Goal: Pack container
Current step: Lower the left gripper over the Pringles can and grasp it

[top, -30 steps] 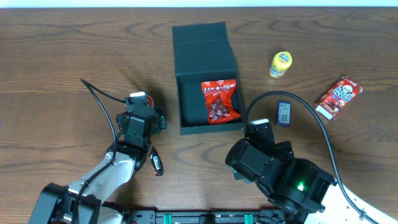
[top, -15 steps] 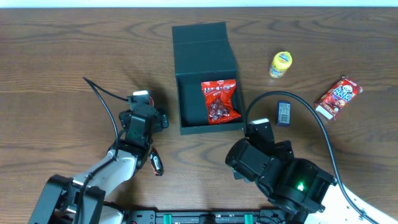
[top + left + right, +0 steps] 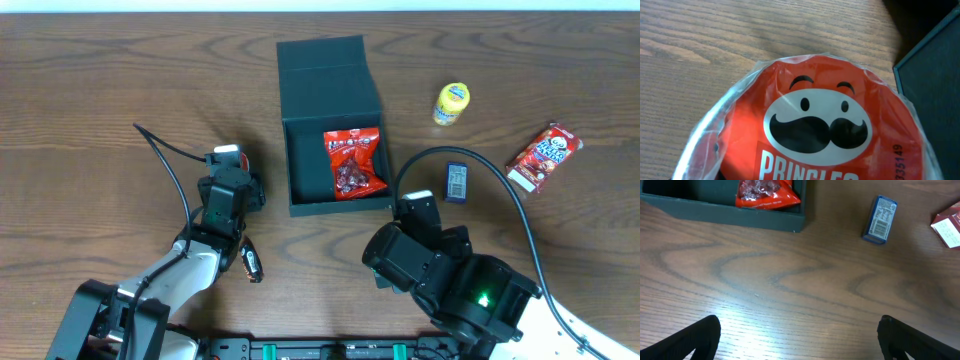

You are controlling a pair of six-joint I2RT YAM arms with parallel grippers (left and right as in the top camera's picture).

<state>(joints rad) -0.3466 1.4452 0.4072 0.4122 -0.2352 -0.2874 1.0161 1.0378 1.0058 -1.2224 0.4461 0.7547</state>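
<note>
The dark teal container (image 3: 330,90) lies open at the table's middle, its lid flap folded back, with a red snack bag (image 3: 355,163) inside. Its corner shows in the left wrist view (image 3: 935,75). My left gripper (image 3: 230,178) sits over a small red Pringles can (image 3: 226,153) just left of the container. The can's lid (image 3: 815,125) fills the left wrist view and hides the fingers, so I cannot tell how the jaws stand on it. My right gripper (image 3: 800,340) hangs open over bare wood in front of the container (image 3: 715,207), holding nothing.
Right of the container lie a yellow bottle (image 3: 452,104), a small blue box (image 3: 456,182) (image 3: 881,219) and a red-and-white snack packet (image 3: 545,156). A small dark packet (image 3: 252,262) lies beside the left arm. The right arm's cable loops near the blue box.
The left gripper's jaws have drawn inward around the Pringles can. The right arm and all other items stay put.
</note>
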